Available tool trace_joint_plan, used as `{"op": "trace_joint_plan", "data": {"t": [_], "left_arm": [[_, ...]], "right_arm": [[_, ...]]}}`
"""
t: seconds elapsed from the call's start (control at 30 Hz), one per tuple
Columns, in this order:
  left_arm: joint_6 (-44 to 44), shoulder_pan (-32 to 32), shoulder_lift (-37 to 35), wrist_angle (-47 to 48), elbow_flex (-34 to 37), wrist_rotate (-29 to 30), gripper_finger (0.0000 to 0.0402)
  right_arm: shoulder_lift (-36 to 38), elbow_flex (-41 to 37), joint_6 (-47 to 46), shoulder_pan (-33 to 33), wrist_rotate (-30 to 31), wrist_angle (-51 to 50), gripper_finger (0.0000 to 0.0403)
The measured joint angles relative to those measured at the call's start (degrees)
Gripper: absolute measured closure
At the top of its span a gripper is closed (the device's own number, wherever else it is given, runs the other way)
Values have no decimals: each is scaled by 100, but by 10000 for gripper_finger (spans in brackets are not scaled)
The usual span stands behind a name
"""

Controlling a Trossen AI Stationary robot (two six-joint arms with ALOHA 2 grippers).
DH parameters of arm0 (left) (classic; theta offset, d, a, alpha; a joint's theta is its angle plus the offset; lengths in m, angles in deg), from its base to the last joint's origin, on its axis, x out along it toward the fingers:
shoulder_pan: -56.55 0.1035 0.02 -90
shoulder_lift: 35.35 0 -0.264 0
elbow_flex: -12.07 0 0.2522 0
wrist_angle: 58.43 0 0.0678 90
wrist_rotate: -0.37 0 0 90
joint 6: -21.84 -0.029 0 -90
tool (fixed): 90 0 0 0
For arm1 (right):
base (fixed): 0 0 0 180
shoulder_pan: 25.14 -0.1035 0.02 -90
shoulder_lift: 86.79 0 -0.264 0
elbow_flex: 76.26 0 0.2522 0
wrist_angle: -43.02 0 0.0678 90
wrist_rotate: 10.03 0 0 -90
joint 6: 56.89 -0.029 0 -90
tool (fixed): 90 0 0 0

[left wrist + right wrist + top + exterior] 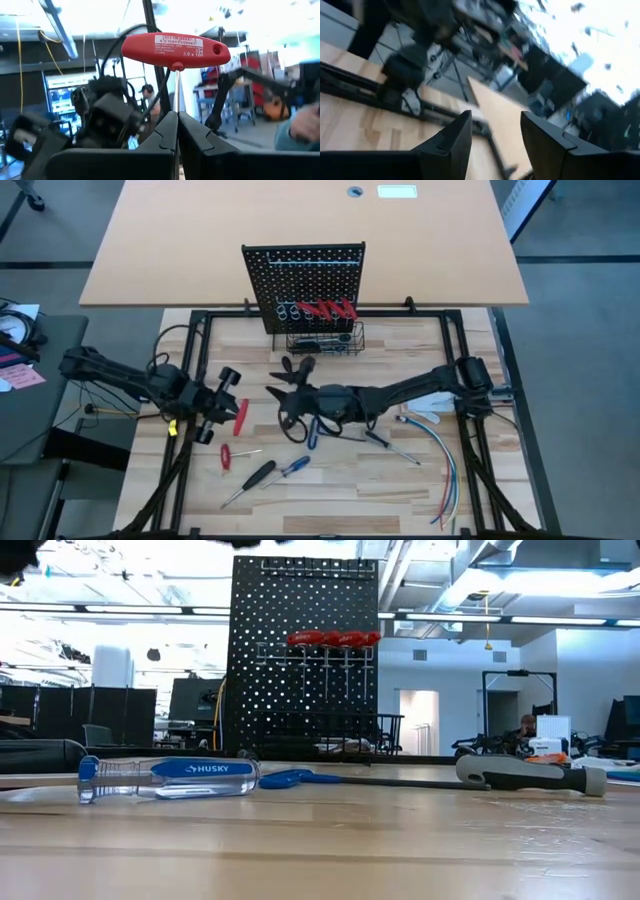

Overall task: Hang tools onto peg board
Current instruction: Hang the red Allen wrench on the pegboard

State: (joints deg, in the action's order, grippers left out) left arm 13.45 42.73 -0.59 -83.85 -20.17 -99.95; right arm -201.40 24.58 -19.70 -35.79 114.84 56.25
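Note:
My left gripper (222,408) is on the table's left side, above the wood, shut on a red T-handle hex key (240,415). Its red handle (175,47) stands beyond the fingertips. My right gripper (288,380) reaches across the middle of the table, open and empty (495,135). The black peg board (305,280) stands upright at the far edge, with several red T-handle keys (335,638) hanging in its ring holders and a wire basket (325,338) at its base. Loose screwdrivers (255,478) lie flat on the wood. My left gripper pinches the hex key's thin metal shaft (176,95) between its two fingers, a little below the red handle. The shaft runs out along the fingers, with the handle crosswise beyond their tips. The key is lifted clear of the table.
On the wood lie a small red-handled tool (226,453), a blue screwdriver (170,775), a blue-handled tool (315,430), a grey-and-black-handled screwdriver (530,775) and a bundle of coloured wires (445,465) at the right. The large tan tabletop (200,240) lies behind the board.

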Motion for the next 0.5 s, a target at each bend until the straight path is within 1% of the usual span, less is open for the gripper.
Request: {"op": "trace_joint_plan", "data": {"t": [0.07,0.1,0.2,0.23,0.27,0.33,0.4,0.43,0.5], "left_arm": [[-135,97,160,501,-367,0,401],[-163,147,256,791,-550,3,401],[-169,350,576,1660,-1169,23,401],[-171,416,655,1934,-1387,25,401],[-175,486,724,2170,-1603,30,401],[-260,604,866,2537,-1994,36,401],[-402,686,1000,2696,-2240,51,401],[-471,719,1047,2727,-2305,51,401],[-592,772,1135,2743,-2355,45,401]], "right_arm": [[27,183,370,-7,-262,-106,227],[105,200,481,-15,-291,-211,223],[404,197,510,-20,-370,-857,203],[604,174,472,9,-309,-1308,192],[819,109,300,45,-236,-1845,181],[1265,-91,-405,199,-300,-2562,161],[1771,-455,-1073,376,-702,-2952,147],[1993,-674,-1308,469,-1014,-2884,143],[2374,-1170,-1569,656,-1909,-2353,138]]}}
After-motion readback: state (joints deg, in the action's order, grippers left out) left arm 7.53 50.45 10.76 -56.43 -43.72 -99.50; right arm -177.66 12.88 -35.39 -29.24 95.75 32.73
